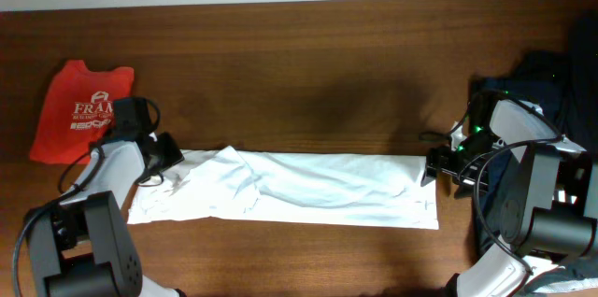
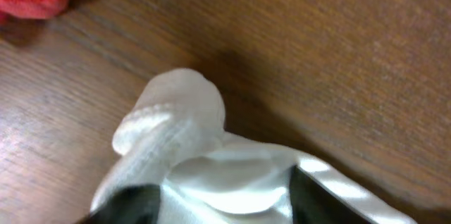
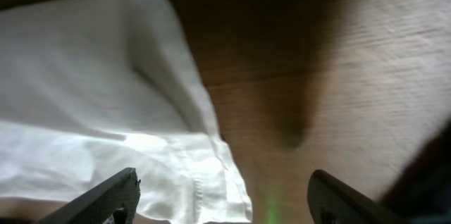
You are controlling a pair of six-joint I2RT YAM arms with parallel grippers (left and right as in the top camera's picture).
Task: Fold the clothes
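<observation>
Across the table's (image 1: 299, 73) near side the white shirt (image 1: 308, 190) lies as a long strip, left to right. The left fingers (image 2: 130, 206) are opening at its left end. The right fingers (image 3: 116, 192) stand released at its right end.

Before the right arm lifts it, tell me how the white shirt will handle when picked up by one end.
Likely floppy: the white shirt lies flat in soft wrinkles and bunches into a lump at the left gripper, so it should sag and trail. Probably light for its size, being thin cloth. Its folded layers may slip apart.
</observation>
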